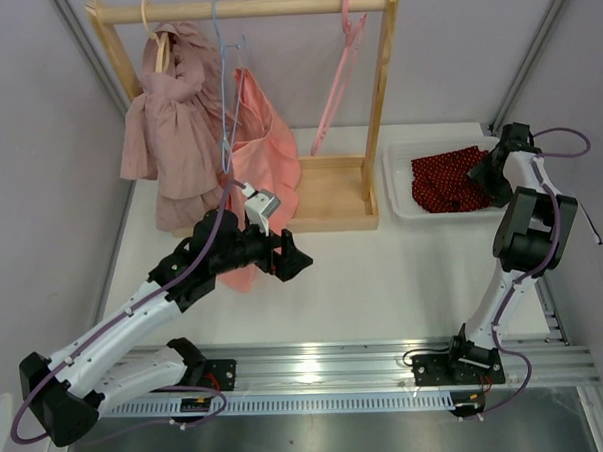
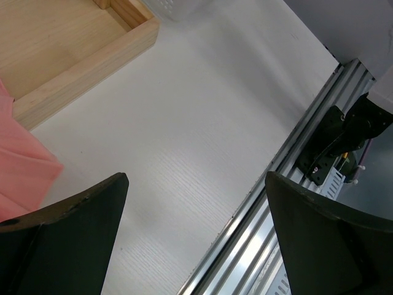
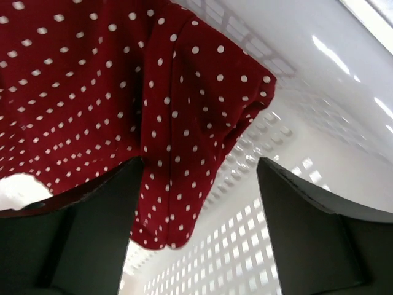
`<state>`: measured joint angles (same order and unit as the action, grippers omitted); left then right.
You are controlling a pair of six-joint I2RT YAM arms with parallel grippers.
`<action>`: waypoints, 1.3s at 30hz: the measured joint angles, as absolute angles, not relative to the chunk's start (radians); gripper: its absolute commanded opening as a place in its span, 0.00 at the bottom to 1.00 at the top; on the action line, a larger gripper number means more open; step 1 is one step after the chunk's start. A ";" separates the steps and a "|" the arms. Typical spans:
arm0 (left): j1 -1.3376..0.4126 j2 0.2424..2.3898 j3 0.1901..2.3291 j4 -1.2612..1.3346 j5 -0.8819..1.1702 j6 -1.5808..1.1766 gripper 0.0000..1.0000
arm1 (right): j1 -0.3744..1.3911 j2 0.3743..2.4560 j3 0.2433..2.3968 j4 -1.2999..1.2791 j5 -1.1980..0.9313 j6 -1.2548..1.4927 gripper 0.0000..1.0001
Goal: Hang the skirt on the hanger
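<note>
So, the skirt is not hung yet: it lies in the white basket [image 1: 401,210], the pink hanger [image 1: 337,84] bare on the wooden rail [image 1: 272,5]. My right gripper [image 3: 198,169] straddles a fold, jaws apart, not gripping. My left gripper [image 2: 196,178] hangs wide open and empty over the white table [image 1: 404,272], with pale walls [image 1: 38,147] around.

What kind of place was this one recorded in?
Most likely a lab test cell staged for laundry work, not a home. It has plain grey panel walls and an aluminium rail along the table edge. A small wooden rack of garments stands beside a white basket.
</note>
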<state>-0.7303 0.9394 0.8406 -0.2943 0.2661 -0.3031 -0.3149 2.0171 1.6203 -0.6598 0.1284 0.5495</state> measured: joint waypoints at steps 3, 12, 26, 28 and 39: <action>-0.730 0.941 0.834 -0.294 0.266 -0.297 0.99 | -0.308 2.046 1.630 -0.656 0.131 0.550 0.68; -0.730 0.942 0.830 -0.295 0.266 -0.287 0.99 | -0.295 2.060 1.705 -0.646 0.125 0.552 0.05; -0.730 0.943 0.830 -0.295 0.266 -0.286 0.99 | -0.269 1.948 1.895 -0.682 0.045 0.557 0.00; -0.730 0.943 0.830 -0.295 0.266 -0.286 0.99 | -0.258 1.910 1.937 -0.683 0.036 0.557 0.00; -0.730 0.942 0.821 -0.294 0.266 -0.279 0.99 | -0.173 1.667 2.034 -0.667 -0.028 0.566 0.00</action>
<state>-0.7303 0.9424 0.8211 -0.2935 0.2665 -0.2787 -0.1726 1.6672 2.0338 -0.6666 -0.0284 0.5655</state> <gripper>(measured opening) 0.994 0.020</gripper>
